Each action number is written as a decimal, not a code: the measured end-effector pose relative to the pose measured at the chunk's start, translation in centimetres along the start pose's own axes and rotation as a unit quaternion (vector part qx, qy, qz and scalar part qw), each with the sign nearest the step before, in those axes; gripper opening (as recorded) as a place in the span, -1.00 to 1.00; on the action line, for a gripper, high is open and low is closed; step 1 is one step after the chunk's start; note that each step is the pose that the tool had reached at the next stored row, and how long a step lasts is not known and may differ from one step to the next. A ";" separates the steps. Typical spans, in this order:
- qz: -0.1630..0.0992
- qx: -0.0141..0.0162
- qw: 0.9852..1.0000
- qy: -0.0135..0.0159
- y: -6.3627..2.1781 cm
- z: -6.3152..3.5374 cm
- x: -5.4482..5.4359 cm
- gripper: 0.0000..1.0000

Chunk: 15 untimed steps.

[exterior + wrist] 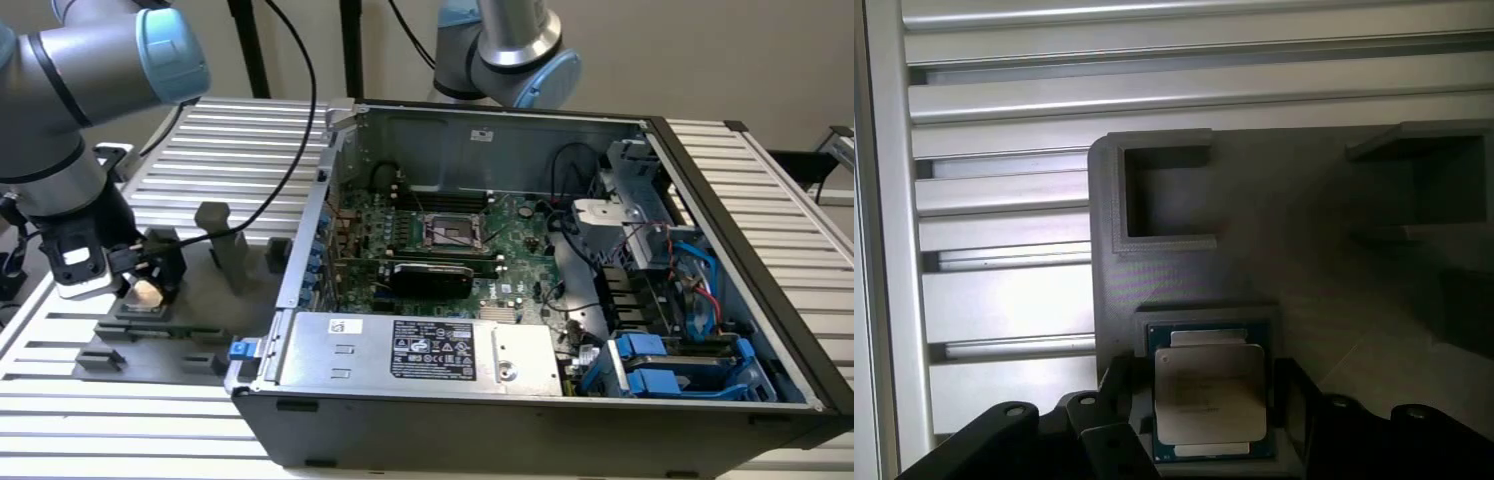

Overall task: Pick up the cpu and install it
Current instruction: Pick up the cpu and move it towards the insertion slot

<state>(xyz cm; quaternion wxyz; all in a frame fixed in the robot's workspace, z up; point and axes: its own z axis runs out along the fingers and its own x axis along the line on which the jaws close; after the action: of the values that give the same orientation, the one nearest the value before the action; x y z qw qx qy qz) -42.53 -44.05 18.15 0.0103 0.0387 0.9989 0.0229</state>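
End effector (144, 278) open, jaws either side of cpu (1209, 400), not clamped. Cpu seated flat in pocket of grey fixture (1304, 250), near desk (227, 130) edge at the exterior view's left. Pick not done, install not done. Socket (454, 232) inside open PC case (534, 420) looks vacant. Slatted aluminium desk, plain beige wall (694, 50), black cables (300, 60) hanging behind.

The cpu (1209, 400) has a dull silvery metal lid on a green board rim. The fixture (1254, 230) is matt grey plastic, seemingly finely layered. The table (1004, 290) is ribbed bare aluminium with a satin sheen. The case (534, 425) is dark matt metal.
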 end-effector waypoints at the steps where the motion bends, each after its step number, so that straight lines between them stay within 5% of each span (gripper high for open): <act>1: 0.000 0.000 1.000 0.000 0.00 0.00 0.0 0.32; 3: 0.000 0.000 1.000 0.000 0.00 0.00 0.0 0.17; 15: 0.000 0.002 1.000 0.000 0.00 0.00 0.0 0.10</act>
<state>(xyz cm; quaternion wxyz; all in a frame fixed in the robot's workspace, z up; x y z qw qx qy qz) -42.54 -44.05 18.16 0.0103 0.0386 0.9990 0.0212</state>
